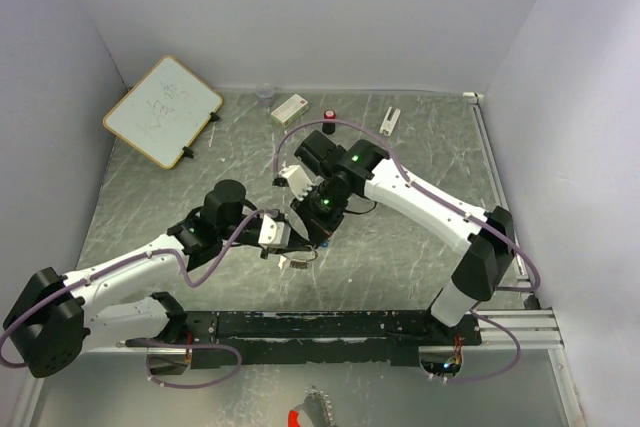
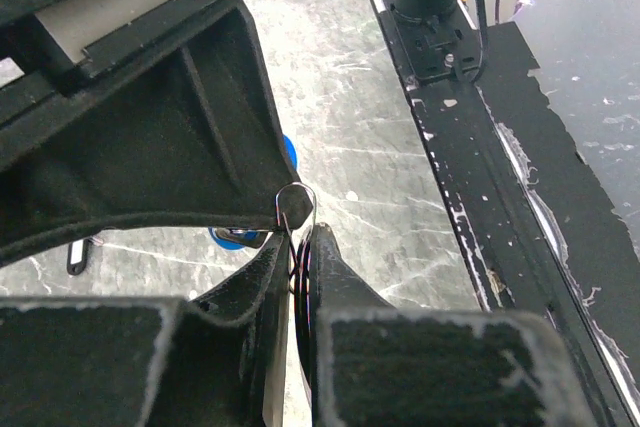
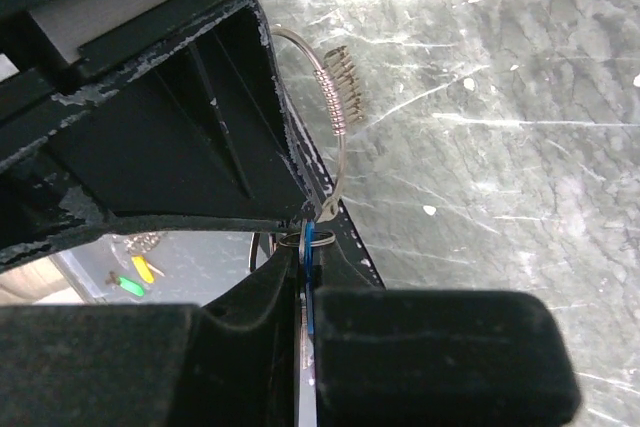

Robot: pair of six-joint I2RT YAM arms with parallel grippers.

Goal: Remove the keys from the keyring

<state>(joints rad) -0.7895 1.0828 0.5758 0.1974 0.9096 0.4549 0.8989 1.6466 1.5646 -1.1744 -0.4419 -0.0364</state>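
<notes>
The step in hand looks like working a key loose while both tools share the load above the bench (image 3: pixel 500 147), where they meet tip to tip in the overhead view. The right tool (image 3: pixel 305 232) has its fingers pressed together on a thin blue sliver, which I take to be the blue-headed key (image 3: pixel 308 259) seen edge-on. A small ring sits right at the tips. From that pinch the keyring (image 3: pixel 343 152) rises as a thin silver wire, arching up and back over the upper finger. A silver cluster (image 3: pixel 340 87) is threaded on the wire well above the tips, and it is too small to say whether it is the plain keys. The left tool (image 2: pixel 300 232) is likewise closed, with a small bend of the same silver wire poking out just past its tips, so it appears to be clamped on the keyring itself. A patch of blue shows behind its upper finger. No key can be made out lying free near either tool, so the task seems early or midway. The next move probably calls for the left tool to hold the wire firm while the right draws the key along it toward the open end. That pull needs to follow the wire's curve, since going straight out could bend the loop or make the thin key slip from the pinch.
</notes>
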